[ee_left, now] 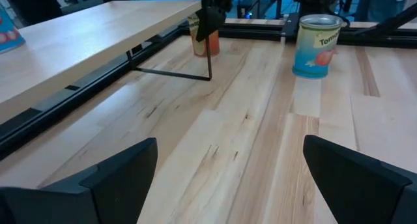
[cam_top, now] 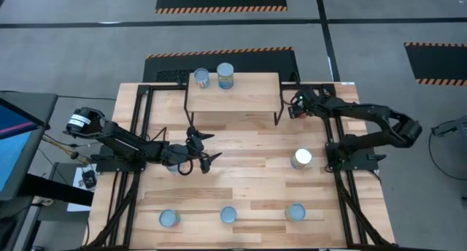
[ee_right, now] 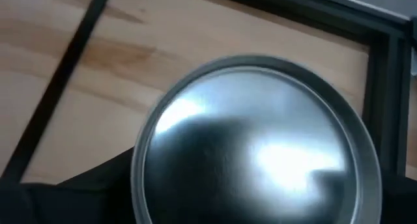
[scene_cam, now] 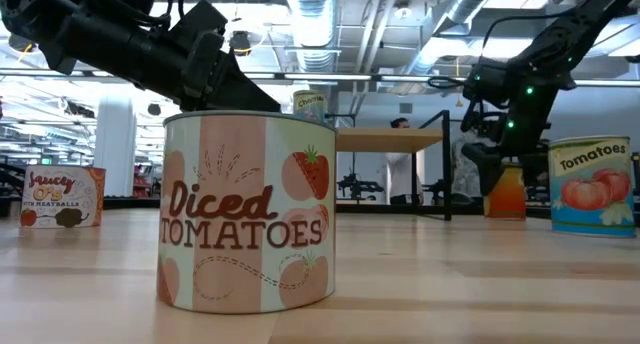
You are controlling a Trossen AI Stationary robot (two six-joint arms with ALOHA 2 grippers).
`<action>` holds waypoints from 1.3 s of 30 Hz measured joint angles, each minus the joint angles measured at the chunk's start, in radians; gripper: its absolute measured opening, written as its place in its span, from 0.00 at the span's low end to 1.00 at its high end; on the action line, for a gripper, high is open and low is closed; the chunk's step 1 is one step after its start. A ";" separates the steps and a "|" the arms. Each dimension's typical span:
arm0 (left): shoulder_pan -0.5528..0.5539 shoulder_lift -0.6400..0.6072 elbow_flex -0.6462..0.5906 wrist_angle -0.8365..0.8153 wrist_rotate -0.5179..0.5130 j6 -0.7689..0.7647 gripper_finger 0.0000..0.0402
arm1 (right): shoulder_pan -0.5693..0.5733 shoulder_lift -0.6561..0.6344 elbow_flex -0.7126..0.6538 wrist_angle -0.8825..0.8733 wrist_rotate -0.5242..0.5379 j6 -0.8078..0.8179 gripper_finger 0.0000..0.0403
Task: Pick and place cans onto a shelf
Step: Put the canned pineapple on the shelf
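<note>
Silvery can top across right gripper, jaws' state unclear; left gripper jaws wide, empty

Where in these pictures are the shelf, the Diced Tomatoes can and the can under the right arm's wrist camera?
shelf [cam_top: 244, 94]: high view, plank top with two cans.
Diced Tomatoes can [scene_cam: 248, 214]: low view, front of its label.
can under the right wrist camera [ee_right: 257, 129]: right wrist view, shiny round lid.

- Bench: light wood planks, smooth, faint sheen.
- Shelf: pale wood top on thin black metal legs.
- Cans: matt paper labels; the can top is shiny polished metal.
- Left pincer: matt dark fingers.
</note>
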 joint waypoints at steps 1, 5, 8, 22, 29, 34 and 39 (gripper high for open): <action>0.000 0.000 0.000 -0.003 0.000 0.000 0.93 | 0.011 -0.008 0.000 -0.002 0.000 -0.015 0.85; 0.000 0.000 0.000 -0.024 0.000 -0.007 0.93 | 0.065 -0.065 0.000 -0.040 -0.002 -0.048 0.79; 0.000 0.000 0.000 -0.026 0.009 -0.024 0.93 | 0.129 -0.128 0.000 -0.118 -0.003 -0.047 0.79; 0.000 0.005 0.000 0.027 0.201 -0.089 0.93 | 0.675 -0.439 0.000 -0.251 -0.106 0.063 0.80; 0.000 0.087 0.001 0.216 0.272 -0.048 0.93 | 0.958 -0.375 0.000 0.042 -0.046 0.093 0.80; 0.000 0.181 0.001 0.322 0.320 0.000 0.93 | 1.075 -0.172 0.000 0.336 0.014 -0.005 0.80; 0.000 0.224 0.021 0.375 0.369 0.030 0.93 | 1.088 0.047 0.000 0.552 0.028 -0.102 0.80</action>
